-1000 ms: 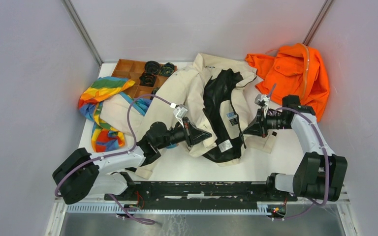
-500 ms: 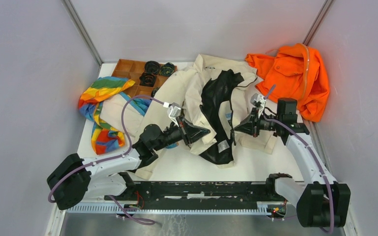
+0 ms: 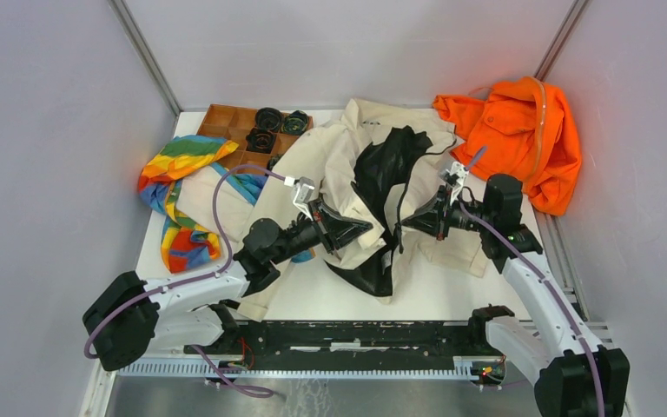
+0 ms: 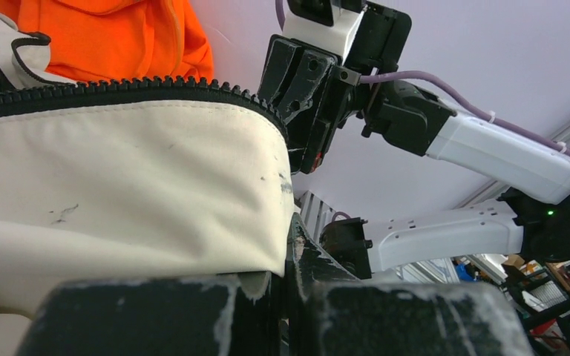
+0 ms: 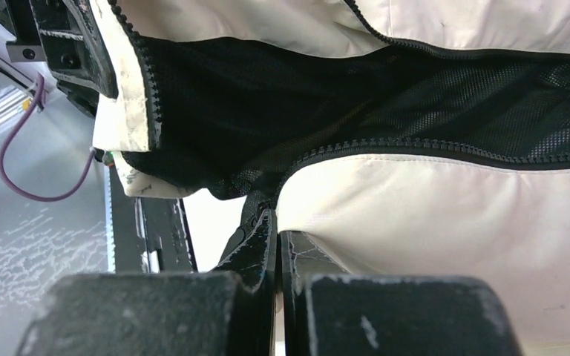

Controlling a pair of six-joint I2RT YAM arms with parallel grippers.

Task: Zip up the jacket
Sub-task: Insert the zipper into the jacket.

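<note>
The cream jacket (image 3: 330, 161) lies open mid-table, its black lining (image 3: 382, 174) showing. My left gripper (image 3: 365, 230) is shut on the bottom corner of the jacket's left front edge; in the left wrist view (image 4: 291, 245) cream fabric (image 4: 119, 178) with zipper teeth (image 4: 119, 87) hangs from it. My right gripper (image 3: 406, 224) is shut on the bottom of the other front edge; in the right wrist view (image 5: 277, 230) the jaws pinch fabric where the zipper teeth (image 5: 415, 144) end, beside the mesh lining (image 5: 341, 96). The two grippers face each other, a little apart, above the table.
A bright orange garment (image 3: 521, 130) lies at the back right. A rainbow-striped cloth (image 3: 178, 187) lies at the left. A wooden compartment tray (image 3: 234, 130) with black round parts (image 3: 269, 117) stands at the back left. Bare white table (image 3: 452, 291) lies in front.
My right gripper has moved left toward my left gripper, pulling its jacket edge along. The left gripper has risen slightly. The exposed black lining has narrowed.
</note>
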